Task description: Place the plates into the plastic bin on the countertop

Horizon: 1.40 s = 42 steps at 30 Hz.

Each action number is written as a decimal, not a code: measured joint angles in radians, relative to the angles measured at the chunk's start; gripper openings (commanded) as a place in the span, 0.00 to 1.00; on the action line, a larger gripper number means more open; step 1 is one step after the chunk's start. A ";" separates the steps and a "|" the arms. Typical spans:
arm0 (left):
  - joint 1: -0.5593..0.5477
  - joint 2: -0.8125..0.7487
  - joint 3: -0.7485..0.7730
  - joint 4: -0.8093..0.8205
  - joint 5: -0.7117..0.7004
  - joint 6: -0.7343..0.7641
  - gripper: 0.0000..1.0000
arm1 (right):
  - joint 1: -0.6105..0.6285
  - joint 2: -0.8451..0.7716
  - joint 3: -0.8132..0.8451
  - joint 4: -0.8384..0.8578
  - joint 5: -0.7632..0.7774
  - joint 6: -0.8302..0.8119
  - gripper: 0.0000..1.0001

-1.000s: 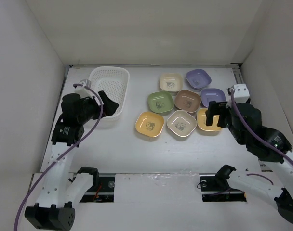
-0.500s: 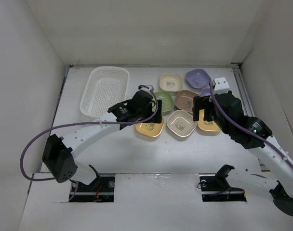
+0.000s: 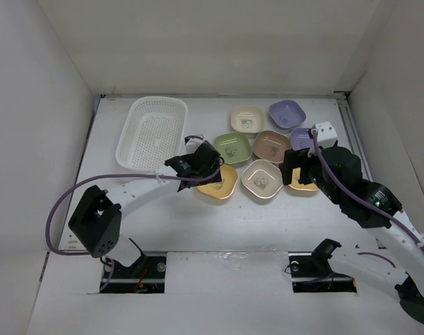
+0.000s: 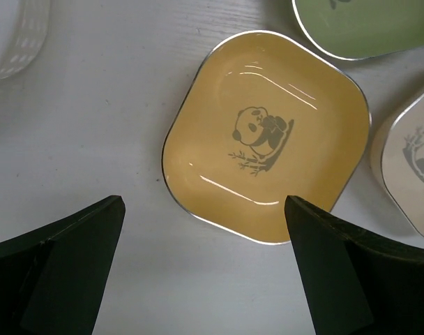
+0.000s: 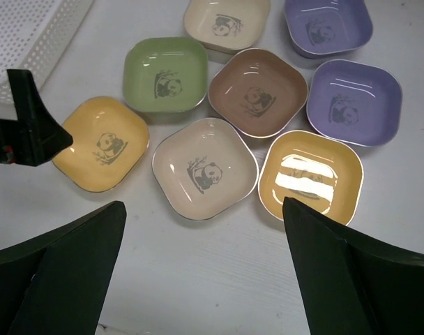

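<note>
Several small panda-print plates lie in a cluster on the countertop [image 3: 198, 216]: cream [image 5: 226, 21], two lavender [image 5: 328, 24], green [image 5: 163, 73], brown [image 5: 257, 91], beige [image 5: 205, 167] and two yellow-orange. The white mesh plastic bin [image 3: 151, 132] stands at the back left and looks empty. My left gripper [image 3: 198, 164] is open and empty; it hovers at the near-left edge of the left yellow-orange plate [image 4: 268, 132], apart from it. My right gripper [image 3: 299, 167] is open and empty above the right yellow-orange plate [image 5: 309, 174], which it partly hides in the top view.
White walls enclose the countertop on three sides. The bin's corner shows at the top left of the right wrist view [image 5: 38, 35]. The left arm stretches diagonally across the near-left part of the surface [image 3: 128, 192].
My left arm has swung right from beside the bin to the left yellow-orange plate. My right gripper has moved slightly left over the right side of the cluster.
</note>
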 measured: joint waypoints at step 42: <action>0.600 -0.189 0.202 -0.001 -0.054 -0.070 0.00 | 0.000 0.045 -0.019 0.134 -0.134 -0.038 1.00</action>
